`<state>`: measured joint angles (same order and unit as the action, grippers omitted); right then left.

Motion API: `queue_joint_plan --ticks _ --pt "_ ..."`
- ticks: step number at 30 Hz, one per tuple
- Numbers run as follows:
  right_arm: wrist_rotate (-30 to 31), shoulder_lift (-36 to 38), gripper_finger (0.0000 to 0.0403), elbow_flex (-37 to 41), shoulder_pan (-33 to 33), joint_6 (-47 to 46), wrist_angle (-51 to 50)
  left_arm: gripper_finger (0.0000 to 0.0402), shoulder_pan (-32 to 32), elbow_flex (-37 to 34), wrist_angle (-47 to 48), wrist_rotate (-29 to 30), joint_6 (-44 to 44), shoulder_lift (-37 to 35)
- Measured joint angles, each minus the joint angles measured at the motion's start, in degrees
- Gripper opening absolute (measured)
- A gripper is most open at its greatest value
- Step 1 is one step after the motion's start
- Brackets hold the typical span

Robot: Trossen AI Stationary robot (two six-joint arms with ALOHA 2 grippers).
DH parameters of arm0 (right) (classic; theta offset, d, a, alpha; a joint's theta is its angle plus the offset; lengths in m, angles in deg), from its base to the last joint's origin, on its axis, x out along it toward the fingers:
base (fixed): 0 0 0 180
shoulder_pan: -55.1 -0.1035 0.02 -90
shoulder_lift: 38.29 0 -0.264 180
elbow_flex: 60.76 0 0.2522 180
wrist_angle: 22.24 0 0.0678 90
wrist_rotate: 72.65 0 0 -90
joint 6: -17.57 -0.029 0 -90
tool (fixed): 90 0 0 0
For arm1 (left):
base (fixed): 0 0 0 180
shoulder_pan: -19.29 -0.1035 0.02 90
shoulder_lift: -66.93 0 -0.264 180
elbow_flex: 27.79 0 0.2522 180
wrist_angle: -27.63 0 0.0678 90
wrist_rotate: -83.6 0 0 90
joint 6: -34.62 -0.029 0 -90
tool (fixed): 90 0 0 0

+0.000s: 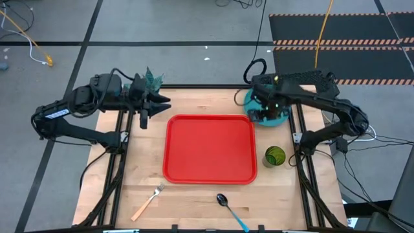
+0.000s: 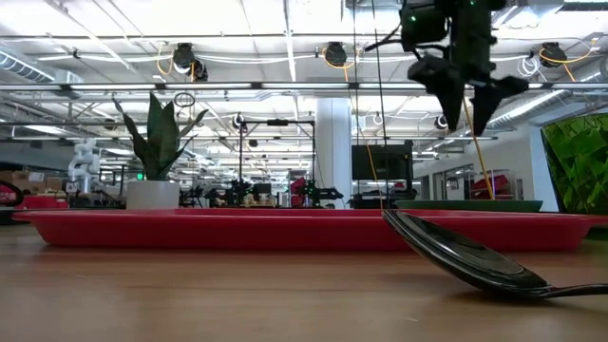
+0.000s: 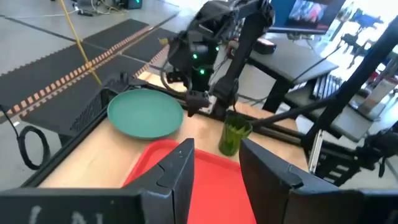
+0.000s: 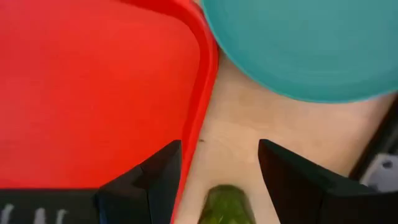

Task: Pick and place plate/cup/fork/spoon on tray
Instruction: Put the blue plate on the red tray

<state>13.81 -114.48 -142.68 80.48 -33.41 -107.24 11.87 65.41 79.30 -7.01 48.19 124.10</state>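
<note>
Overhead shot covers everything: one red tray [image 1: 210, 149] mid-table with nothing on it, one teal plate [image 1: 279, 118] off its far right corner, one green cup [image 1: 274, 156] beside its right edge, plus one fork [image 1: 148, 201] and one spoon [image 1: 231, 210] on the wood along the near side. It mostly hides the plate under the right gripper [image 1: 264, 111], though. The right wrist cam shows that gripper's fingers partly open with nothing between them, above the tray's edge with the plate just past it. The left gripper [image 1: 157, 103] sits at the far left corner, fingers parted, holding nothing. Only the table-level cam catches the potted plant [image 2: 157, 157] properly.
</note>
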Motion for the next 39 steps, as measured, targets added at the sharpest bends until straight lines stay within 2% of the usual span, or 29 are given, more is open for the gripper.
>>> queue_joint_plan --ticks 3,7,13,19,26,33,39 --pt "0.35 1.93 0.0204 4.95 -0.86 3.32 4.07 0.0129 0.0 0.0 0.11 -0.01 -0.06 0.0" --pt "0.81 2.81 0.0204 8.55 -1.09 11.63 4.52 0.0129 0.0 0.0 0.05 -0.02 -0.06 0.02" --pt "5.39 2.8 0.0204 10.1 -1.09 24.99 3.79 0.0129 0.0 0.0 -0.8 0.02 1.77 0.04" --pt "7.88 2.8 0.0204 11.33 0.12 33.06 4.37 0.0129 0.0 0.0 -1.28 0.61 5.31 0.11" --pt "4.8 2.75 0.0204 15.48 2.12 36.96 6.91 0.0129 0.0 0.0 -3.02 0.61 12.69 0.19" --pt "4.99 2.75 0.0204 19.72 3.38 40.66 10.46 0.0129 0.04 0.02 -10.66 0.59 16.34 0.12" --pt "7.19 2.75 0.0204 22.24 4.23 44.71 13.02 0.0129 0.05 0.02 -12.28 0.57 18.83 0.12"
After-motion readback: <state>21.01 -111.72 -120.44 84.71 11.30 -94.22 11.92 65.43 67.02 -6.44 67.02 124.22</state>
